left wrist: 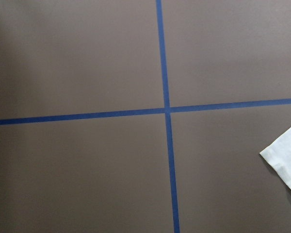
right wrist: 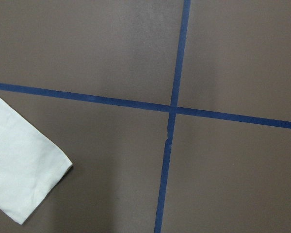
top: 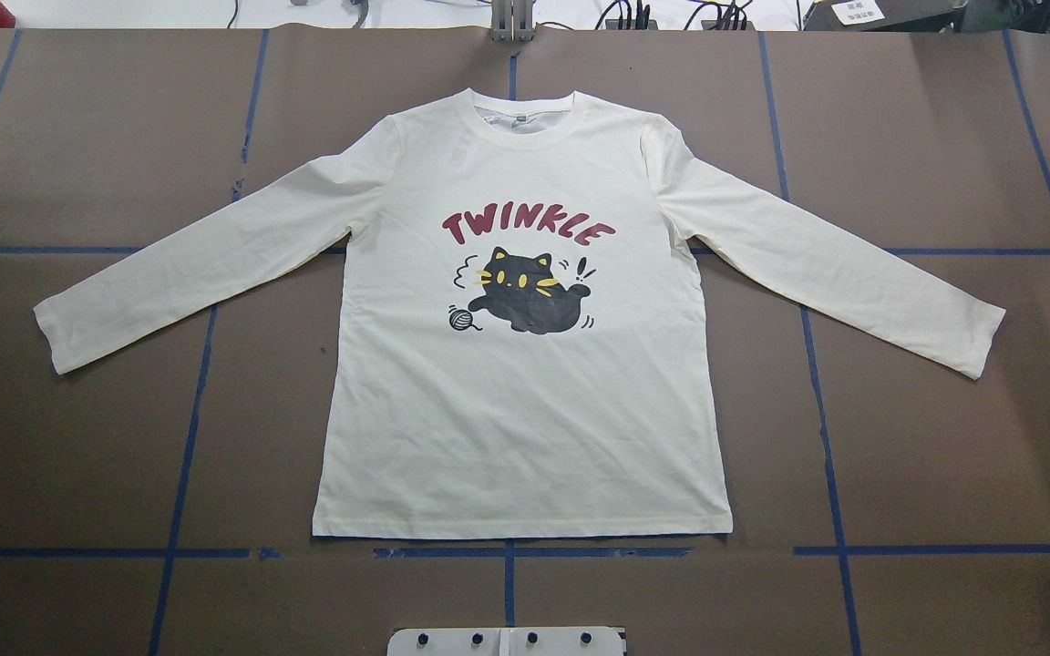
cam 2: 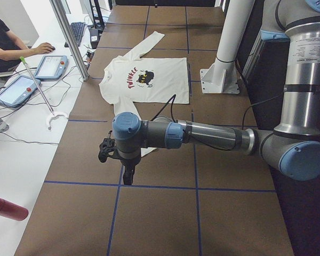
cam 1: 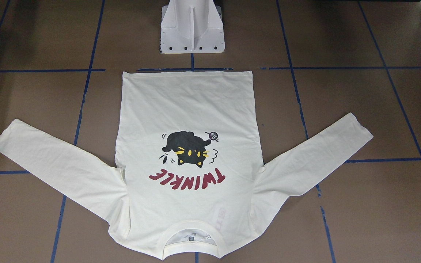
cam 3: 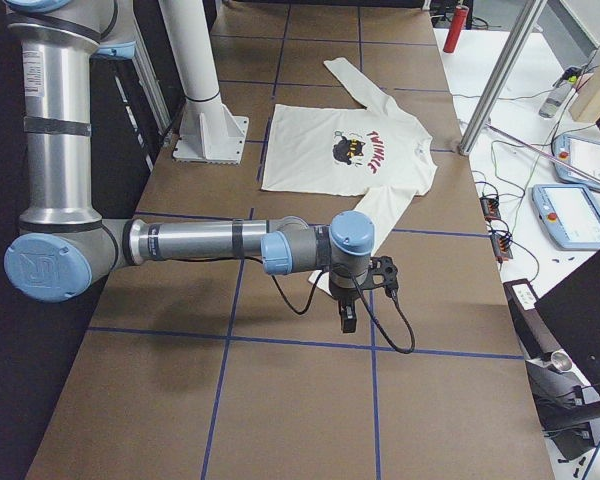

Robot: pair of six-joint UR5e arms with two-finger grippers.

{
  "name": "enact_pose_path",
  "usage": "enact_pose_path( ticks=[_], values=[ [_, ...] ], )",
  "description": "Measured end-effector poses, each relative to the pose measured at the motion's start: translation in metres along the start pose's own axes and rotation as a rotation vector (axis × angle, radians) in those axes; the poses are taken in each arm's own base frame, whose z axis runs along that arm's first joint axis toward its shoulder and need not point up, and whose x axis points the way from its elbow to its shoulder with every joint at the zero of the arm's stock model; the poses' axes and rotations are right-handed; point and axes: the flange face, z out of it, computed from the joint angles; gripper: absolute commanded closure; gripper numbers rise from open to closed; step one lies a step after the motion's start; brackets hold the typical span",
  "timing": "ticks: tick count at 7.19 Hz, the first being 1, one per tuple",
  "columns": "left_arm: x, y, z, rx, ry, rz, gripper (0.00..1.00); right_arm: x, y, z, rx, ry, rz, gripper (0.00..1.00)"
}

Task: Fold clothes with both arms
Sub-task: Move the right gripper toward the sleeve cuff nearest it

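t-shirt [top: 525, 410] flat, neck toward desk's [top: 78, 456] far edge; left fingers [cam 2: 129, 175], right fingers [cam 3: 347, 318] near its cuffs [top: 51, 342]; spread or pressed, cannot tell

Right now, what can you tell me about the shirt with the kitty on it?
The shirt is cream-white cloth with long sleeves. It lies flat, front up, unfolded, on the brown table, both sleeves spread out sideways. On the chest are a black cat with yellow eyes, a ball of yarn and dark red letters saying TWINKLE. The round neck points away from the robot's white stand. Only the table touches it.
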Motion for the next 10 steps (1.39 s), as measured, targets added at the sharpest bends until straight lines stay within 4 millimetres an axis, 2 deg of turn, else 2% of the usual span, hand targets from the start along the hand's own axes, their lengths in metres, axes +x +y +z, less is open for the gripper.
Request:
enact_pose_path(
  ticks=[1, 3, 4, 6, 7, 8, 9, 10],
  values=[
    [0.000, 0.000, 0.006, -0.006, 0.002, 0.010, 0.00, -0.001, 0.000, 0.000, 0.000, -0.010, -0.001, 0.00],
    [0.020, -0.003, 0.022, -0.020, 0.006, 0.076, 0.00, -0.008, 0.000, -0.001, 0.012, -0.035, -0.023, 0.00],
    [0.033, -0.004, 0.024, -0.019, 0.025, 0.106, 0.00, -0.022, -0.001, 0.007, 0.022, -0.051, -0.071, 0.00],
    [0.052, -0.007, 0.025, 0.007, 0.070, 0.168, 0.00, -0.084, -0.009, 0.054, -0.001, -0.077, -0.158, 0.00],
    [0.059, -0.009, 0.022, 0.036, 0.090, 0.202, 0.00, -0.102, -0.013, 0.083, 0.004, -0.076, -0.186, 0.00],
    [0.063, -0.010, 0.021, 0.057, 0.111, 0.226, 0.00, -0.108, -0.019, 0.115, 0.025, -0.087, -0.185, 0.02],
    [0.066, -0.010, 0.022, 0.064, 0.135, 0.235, 0.00, -0.112, -0.023, 0.142, 0.045, -0.109, -0.146, 0.13],
    [0.067, -0.010, 0.024, 0.062, 0.154, 0.236, 0.00, -0.116, -0.021, 0.159, 0.055, -0.129, -0.089, 0.50]
  ],
)
